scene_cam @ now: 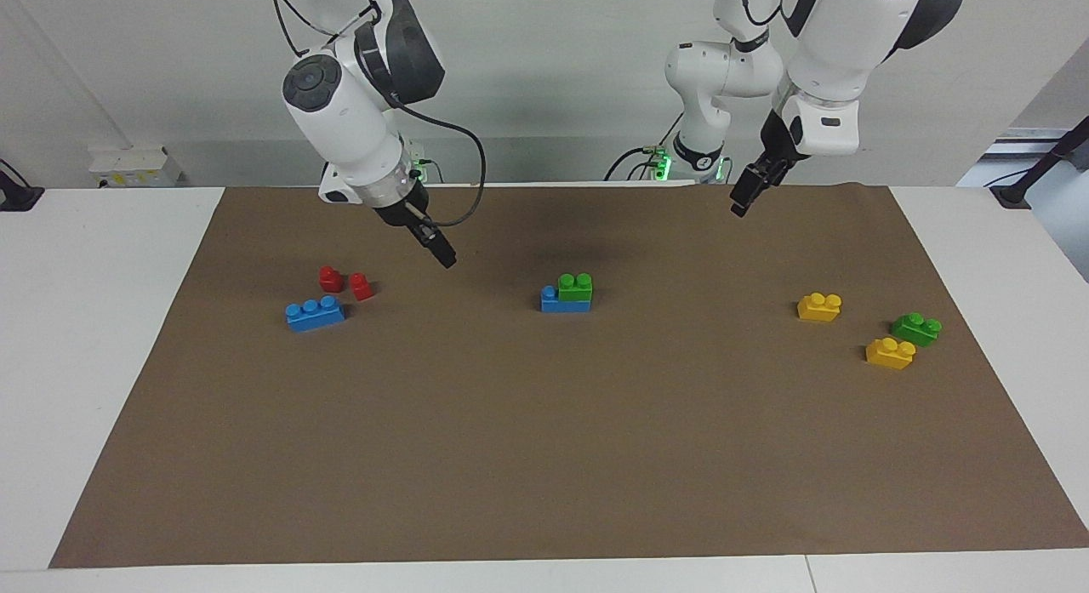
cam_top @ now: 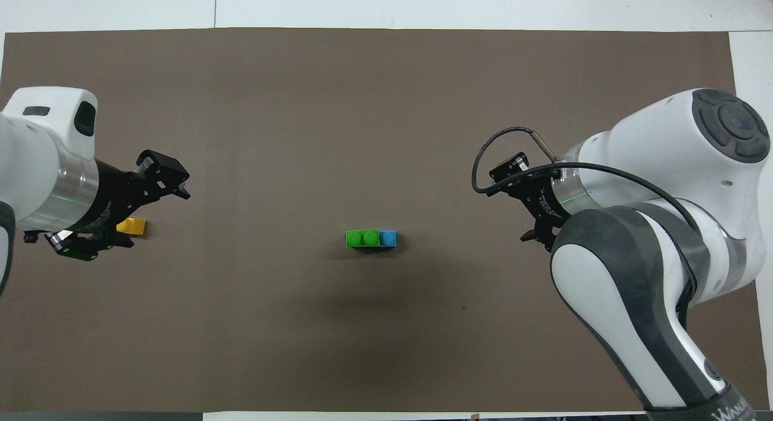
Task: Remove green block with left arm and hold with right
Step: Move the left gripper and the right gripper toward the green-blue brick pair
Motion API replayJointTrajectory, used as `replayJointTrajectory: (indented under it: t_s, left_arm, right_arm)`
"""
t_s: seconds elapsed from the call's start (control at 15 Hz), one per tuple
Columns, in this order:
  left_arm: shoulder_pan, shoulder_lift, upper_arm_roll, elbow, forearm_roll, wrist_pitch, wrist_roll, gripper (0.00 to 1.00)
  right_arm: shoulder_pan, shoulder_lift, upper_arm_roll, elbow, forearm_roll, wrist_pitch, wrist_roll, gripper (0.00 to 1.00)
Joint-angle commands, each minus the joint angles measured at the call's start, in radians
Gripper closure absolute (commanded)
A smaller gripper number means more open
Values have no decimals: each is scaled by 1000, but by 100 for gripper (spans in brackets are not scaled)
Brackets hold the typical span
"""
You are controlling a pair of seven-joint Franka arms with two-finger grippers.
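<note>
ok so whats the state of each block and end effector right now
green block: stacked on the middle blue brick
second green block: loose on the mat
yellow bricks: loose, unstacked
other blue brick: loose
red pieces: loose
left end effector: raised, holding nothing
right end effector: raised, holding nothing

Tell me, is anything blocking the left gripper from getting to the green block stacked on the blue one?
Nothing visible is. The left gripper hangs over a yellow brick, and only open mat lies between it and the green block on the blue brick mid-table.

Green block (scene_cam: pixel 576 287) atop blue brick (scene_cam: pixel 555 302)
</note>
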Motion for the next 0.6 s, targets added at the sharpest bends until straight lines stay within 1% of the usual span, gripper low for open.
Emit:
replayJointTrajectory:
  t_s: [0.0,0.2,0.33,0.53]
  left_arm:
    - [-55,-50,12,-66,-14,22,-172,0]
    - [-110,-96,12,-158,-14,111,-420,0]
    - [-139,-120,12,-217,-14,185,-584,0]
    - [-181,-137,12,-256,-14,226,-755,0]
  right_arm:
    - [25,-24,-3,-64,29,53,22,5]
    - [45,-22,-1,-107,33,128,50,5]
    - [68,-19,-3,-126,84,180,97,5]
    - [88,-19,-1,-163,110,238,120,5]
